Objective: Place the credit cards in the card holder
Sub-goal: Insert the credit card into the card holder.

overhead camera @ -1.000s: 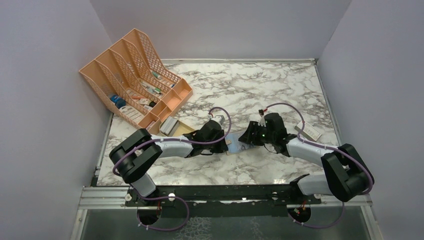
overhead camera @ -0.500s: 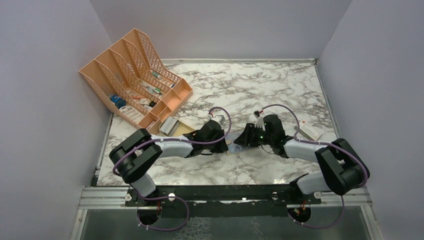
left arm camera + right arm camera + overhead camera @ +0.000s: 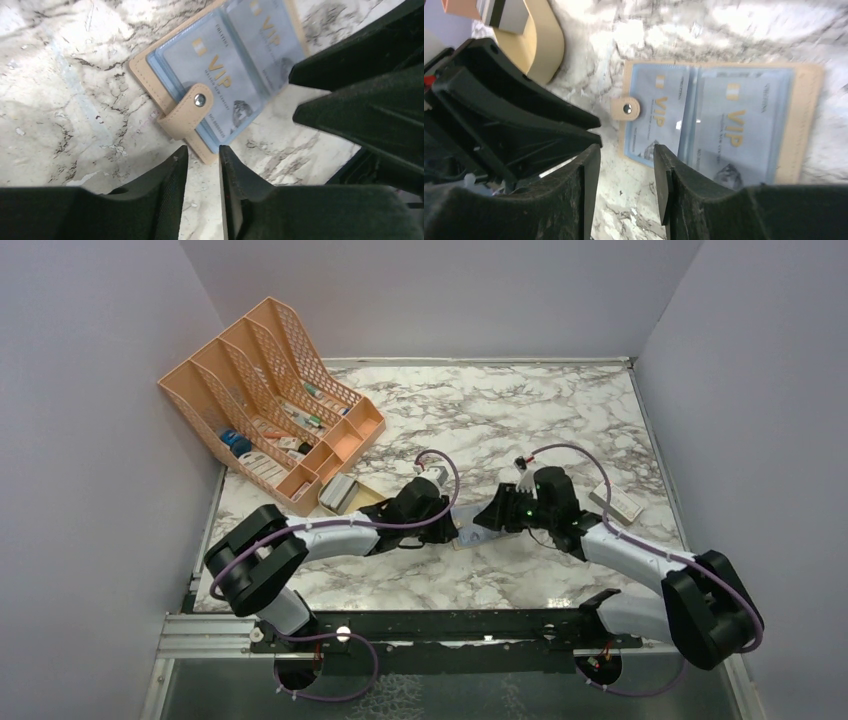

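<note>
Card holder (image 3: pixel 182 118) lies open just beyond left pincer (image 3: pixel 200 156) and right pincer (image 3: pixel 626 161), both slightly spread.

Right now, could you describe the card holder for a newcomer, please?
On the marble table, look between the left pincer and the right pincer. The card holder lies open, tan-edged with pale blue pockets and a snap tab, unlike the beige dish nearby.

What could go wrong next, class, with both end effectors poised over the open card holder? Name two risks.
Collision: the left end effector and right end effector hang close together by the card holder, so either could strike the other. Slipping: the holder lies flat on the marble table, with its strap folded over a card; a nudge may slide it instead of gripping it.
</note>
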Available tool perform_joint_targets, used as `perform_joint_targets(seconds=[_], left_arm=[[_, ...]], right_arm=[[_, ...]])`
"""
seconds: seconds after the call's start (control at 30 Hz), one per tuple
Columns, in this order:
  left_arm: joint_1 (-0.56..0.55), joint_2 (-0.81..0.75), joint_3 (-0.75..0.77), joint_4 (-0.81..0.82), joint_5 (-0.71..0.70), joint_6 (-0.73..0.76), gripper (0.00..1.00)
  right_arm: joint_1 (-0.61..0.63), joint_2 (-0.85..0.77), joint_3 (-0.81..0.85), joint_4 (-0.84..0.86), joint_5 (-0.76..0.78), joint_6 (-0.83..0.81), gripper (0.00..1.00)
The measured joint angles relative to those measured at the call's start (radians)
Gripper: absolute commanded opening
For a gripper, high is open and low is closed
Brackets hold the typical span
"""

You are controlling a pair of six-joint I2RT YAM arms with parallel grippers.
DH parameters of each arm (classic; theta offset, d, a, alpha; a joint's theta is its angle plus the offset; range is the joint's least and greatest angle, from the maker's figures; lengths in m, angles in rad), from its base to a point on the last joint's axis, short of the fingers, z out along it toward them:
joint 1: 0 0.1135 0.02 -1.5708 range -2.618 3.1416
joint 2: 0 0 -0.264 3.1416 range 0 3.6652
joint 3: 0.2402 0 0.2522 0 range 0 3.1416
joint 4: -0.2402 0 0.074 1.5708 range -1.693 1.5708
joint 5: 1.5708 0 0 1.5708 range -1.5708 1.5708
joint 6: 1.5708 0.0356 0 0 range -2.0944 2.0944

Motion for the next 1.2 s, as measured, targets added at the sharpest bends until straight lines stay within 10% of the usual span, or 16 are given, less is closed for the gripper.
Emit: perform_joint_targets(seconds=[0.63,1.03,1.2], left_arm=[[0.003,0.087,0.156,-0.089,-0.052,0.127,0.57],[0.006,0.100,0.159,-0.168,-0.092,0.179,0.03],[0.006,0.040,0.141,-0.174,-0.092,0.193,0.04]], right_arm=[[0.001,0.180,0.258,-0.311,0.388,-0.103,0.46],[0.001,0.088,0.133,-0.298,0.377,-0.056,0.43],[0.001,-0.021,0.086,-0.384,0.367,-0.025,0.43]])
